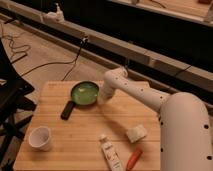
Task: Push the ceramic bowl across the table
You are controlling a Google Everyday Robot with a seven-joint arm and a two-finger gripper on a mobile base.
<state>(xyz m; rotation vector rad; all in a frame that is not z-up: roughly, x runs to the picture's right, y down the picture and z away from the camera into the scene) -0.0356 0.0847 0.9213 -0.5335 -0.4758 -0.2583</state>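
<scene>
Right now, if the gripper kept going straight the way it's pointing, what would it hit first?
The gripper sits at the right edge of the ceramic bowl, heading left. It would likely meet the table top first, though the exact contact is hard to judge.
</scene>
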